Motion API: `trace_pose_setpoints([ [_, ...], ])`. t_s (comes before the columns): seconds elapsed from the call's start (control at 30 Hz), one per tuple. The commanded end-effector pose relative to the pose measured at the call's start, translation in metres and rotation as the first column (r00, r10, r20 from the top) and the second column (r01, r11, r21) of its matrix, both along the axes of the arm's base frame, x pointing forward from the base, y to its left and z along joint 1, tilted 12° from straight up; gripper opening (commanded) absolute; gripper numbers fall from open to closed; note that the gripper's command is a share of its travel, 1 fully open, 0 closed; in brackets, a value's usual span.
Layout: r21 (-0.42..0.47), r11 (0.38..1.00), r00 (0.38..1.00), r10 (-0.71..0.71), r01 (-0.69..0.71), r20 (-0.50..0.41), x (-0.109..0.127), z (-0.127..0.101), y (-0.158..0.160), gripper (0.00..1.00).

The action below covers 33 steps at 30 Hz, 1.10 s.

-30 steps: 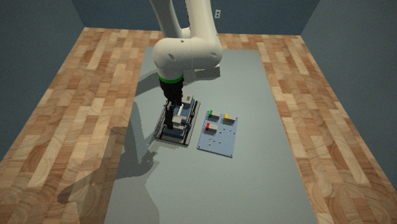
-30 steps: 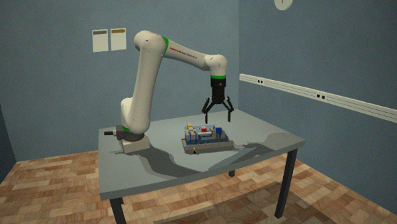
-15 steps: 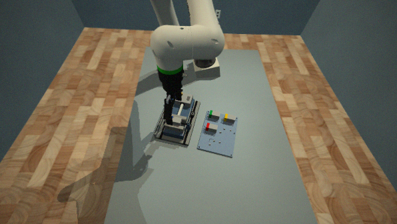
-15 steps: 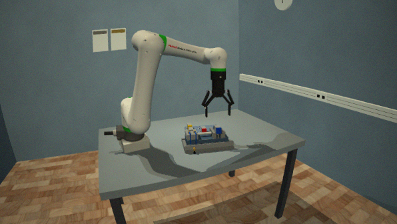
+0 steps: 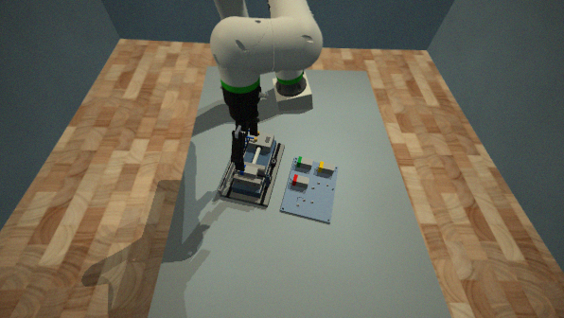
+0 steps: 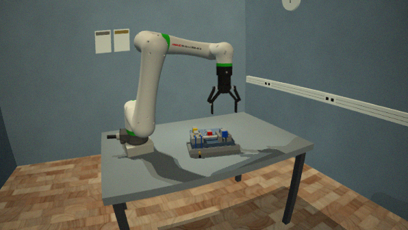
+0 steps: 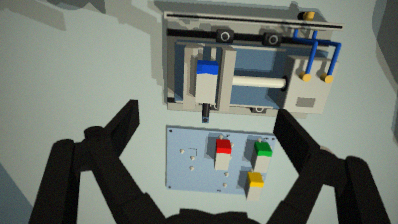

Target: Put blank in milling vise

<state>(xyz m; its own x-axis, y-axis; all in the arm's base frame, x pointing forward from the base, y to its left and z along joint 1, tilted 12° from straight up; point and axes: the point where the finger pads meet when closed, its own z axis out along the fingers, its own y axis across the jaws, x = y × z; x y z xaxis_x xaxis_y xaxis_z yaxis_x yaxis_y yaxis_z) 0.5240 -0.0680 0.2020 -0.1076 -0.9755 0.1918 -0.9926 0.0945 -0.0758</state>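
Observation:
The blank with the blue end (image 7: 206, 82) lies in the milling vise (image 7: 250, 62), between the end block with no hoses (image 7: 181, 75) and the moving jaw (image 7: 226, 77). Its unpainted end points at the short work stop rod (image 7: 205, 115); I cannot tell if they touch. My gripper (image 7: 207, 116) is open and empty, high above the vise. It also shows in the exterior view (image 6: 224, 103), well clear of the vise (image 6: 212, 138). The overhead view shows the gripper (image 5: 242, 151) over the vise (image 5: 251, 172).
The blue plate beside the vise carries the red-ended blank (image 7: 223, 152), the green-ended blank (image 7: 262, 155) and the yellow-ended blank (image 7: 255, 185), with small pins between them. Blue hoses (image 7: 315, 55) run to the vise's far end block. The robot base (image 5: 291, 92) stands behind.

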Motion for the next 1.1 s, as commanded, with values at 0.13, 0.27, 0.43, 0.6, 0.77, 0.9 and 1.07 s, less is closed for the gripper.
trace_pose_setpoints([
  [0.13,0.000,1.000,1.000,0.000,0.000,0.001,-0.001,0.018,0.004,1.00],
  [0.27,0.000,1.000,1.000,0.000,0.000,0.002,0.000,0.015,0.003,1.00],
  [0.43,0.000,1.000,1.000,0.000,0.000,0.001,0.000,0.012,0.002,1.00],
  [0.6,0.000,1.000,1.000,0.000,0.000,0.001,0.000,0.010,0.002,1.00],
  [0.77,0.000,1.000,1.000,0.000,0.000,0.001,0.000,0.009,0.002,1.00],
  [0.9,0.000,1.000,1.000,0.000,0.000,0.001,0.000,0.007,0.001,1.00],
  [1.07,0.000,1.000,1.000,0.000,0.000,0.001,0.000,0.005,0.001,1.00],
])
